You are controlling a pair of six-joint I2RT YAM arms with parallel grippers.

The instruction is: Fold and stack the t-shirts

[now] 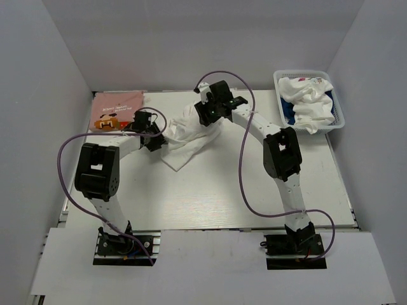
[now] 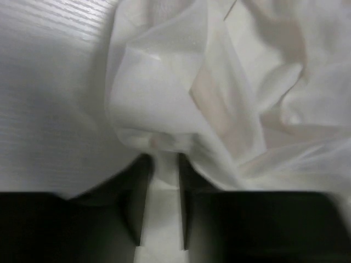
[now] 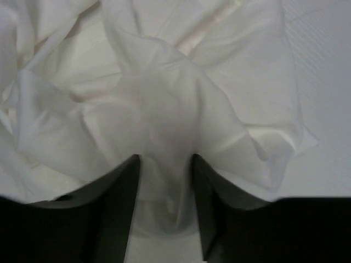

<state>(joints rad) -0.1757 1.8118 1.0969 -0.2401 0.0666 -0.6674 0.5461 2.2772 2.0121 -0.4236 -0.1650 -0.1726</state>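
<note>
Top view: a large white t-shirt (image 1: 191,136) is seen crumpled on the table (image 1: 210,190), far of centre. The left gripper (image 1: 154,138) is set at the shirt's left edge, touching the cloth. The right gripper (image 1: 208,113) is set on its far part. A pink t-shirt (image 1: 117,108) lies flat at the far left corner, right beside the left gripper. Brown print is seen on it, but its lettering cannot be read. At the far right a white lattice basket (image 1: 304,71) holds a white tee with small coloured marks (image 1: 308,95), bunched over a navy blue t-shirt (image 1: 287,113).

Left wrist view: a fold of the white t-shirt is bunched right at the tips of the dark fingers (image 2: 134,208) and runs down into the narrow gap between them. The jaws are partly closed around it. Whether the cloth is clamped cannot be told.

Right wrist view: a ridge of the white t-shirt fills the gap between the fingers (image 3: 118,208), which stand a little wider. Cloth touches both inner faces. A firm hold cannot be told. No writing is visible.
</note>
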